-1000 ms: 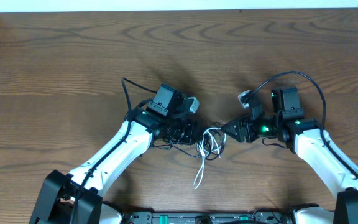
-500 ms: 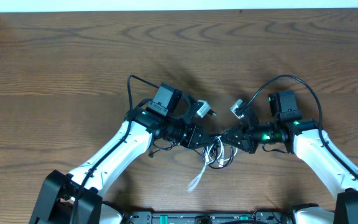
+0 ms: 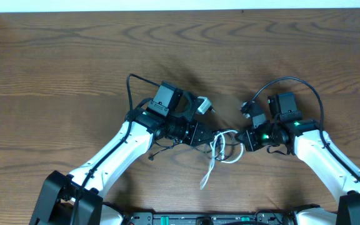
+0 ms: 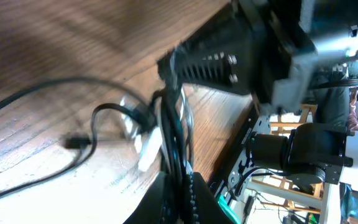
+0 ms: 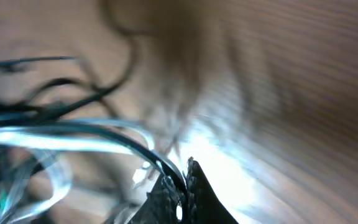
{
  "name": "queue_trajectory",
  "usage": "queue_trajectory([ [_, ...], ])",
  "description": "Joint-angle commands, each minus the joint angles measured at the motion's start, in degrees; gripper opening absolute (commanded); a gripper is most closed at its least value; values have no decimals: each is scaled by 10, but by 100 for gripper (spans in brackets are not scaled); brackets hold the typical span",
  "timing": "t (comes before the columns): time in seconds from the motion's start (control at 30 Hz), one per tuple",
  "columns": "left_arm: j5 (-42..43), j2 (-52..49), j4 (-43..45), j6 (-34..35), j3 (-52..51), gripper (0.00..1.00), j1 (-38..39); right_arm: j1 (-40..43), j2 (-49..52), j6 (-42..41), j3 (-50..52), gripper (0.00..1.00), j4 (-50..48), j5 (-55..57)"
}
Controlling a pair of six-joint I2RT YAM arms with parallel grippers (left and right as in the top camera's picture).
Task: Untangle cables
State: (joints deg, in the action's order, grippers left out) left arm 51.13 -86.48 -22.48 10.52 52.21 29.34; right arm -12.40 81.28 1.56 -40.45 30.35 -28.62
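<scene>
**Pull slowly, keep both grips firm**

Both pincers are clamping the cables [image 3: 220, 147]. The left pincer [image 3: 200, 135] is pinching black and white strands together. The right pincer [image 3: 247, 139] is closing on the opposite side, with the black cable [image 4: 95, 121] running into its tips. The cables are bunching between them near the tabletop's [image 3: 74, 56] front edge, midway along it, and the white cable [image 3: 207, 173] is trailing its tail toward that edge. Drawing apart gently and low should be opening the loops, not cinching them. The cords are looking thin, limp and smooth, and the tabletop is showing dark, grained wood.
</scene>
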Motion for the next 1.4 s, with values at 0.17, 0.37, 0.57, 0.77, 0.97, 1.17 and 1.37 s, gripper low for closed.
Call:
queue_trajectory([
  [0.17, 17, 5, -1, 3, -2, 7, -3, 4, -2, -317, -3, 1, 54, 356],
  [0.37, 17, 5, -1, 3, -2, 7, -3, 16, -2, -386, -2, 8, 90, 385],
  [0.57, 17, 5, -1, 3, -2, 7, -3, 16, -2, -357, -2, 33, 81, 333],
  [0.77, 4, 5, -3, 7, -2, 7, -3, 16, -2, -201, -2, 47, 12, 135],
  [0.97, -27, 5, -17, 7, -2, 7, -3, 14, -2, -54, -2, 59, -41, -121],
  [1.17, -1, 5, -23, 7, -2, 7, -3, -15, 1, -16, -2, 69, -61, -99],
  [1.37, 7, 5, -22, 7, -2, 8, -3, -44, 12, 28, 1, 72, -81, 26],
])
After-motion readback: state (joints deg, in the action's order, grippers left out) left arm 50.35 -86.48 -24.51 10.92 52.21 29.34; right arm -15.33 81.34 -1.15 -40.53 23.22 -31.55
